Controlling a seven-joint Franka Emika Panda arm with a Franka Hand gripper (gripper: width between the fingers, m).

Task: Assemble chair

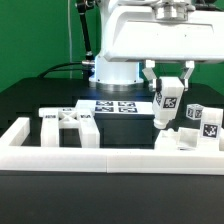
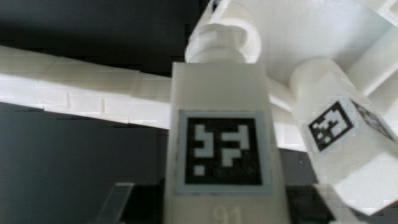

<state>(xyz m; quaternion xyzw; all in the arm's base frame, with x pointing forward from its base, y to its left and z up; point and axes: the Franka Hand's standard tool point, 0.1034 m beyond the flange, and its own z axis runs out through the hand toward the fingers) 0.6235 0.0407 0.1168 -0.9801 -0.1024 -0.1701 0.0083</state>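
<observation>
Robot arm [image 1: 135, 40] reaching down over a black table [image 1: 50, 95] that is fenced along its front and side by a long white border rail [image 1: 110, 158]. The gripper [image 1: 168, 98] is partly closed, with one finger on each side of a blocky white chair leg [image 1: 165, 117], pinching it near its upper end. The leg is tilted, with its lower end toward the exterior view's left. A black-and-white square tag [image 1: 169, 97] on it faces the exterior camera below the fingers, and its lower end points down at the table. The leg is toward the exterior view's right, just behind the front rail. Whether its lower end touches anything beneath it cannot be told. Just beside it, further to the exterior view's right, more white chair parts [image 1: 200, 125] sit close together, blocky and tagged. On the exterior view's left, well apart from the leg, lies another white chair piece with crossed bars [image 1: 68, 122]. Between the two groups and further back, the marker board [image 1: 113, 108] lies flat on the table. In the wrist view the held leg [image 2: 222, 100] fills the middle, running straight away from the camera with its tagged face toward the lens. Its far end narrows to a small rounded peg [image 2: 222, 40]. A second tagged part [image 2: 338, 120] lies tilted beside that end.
</observation>
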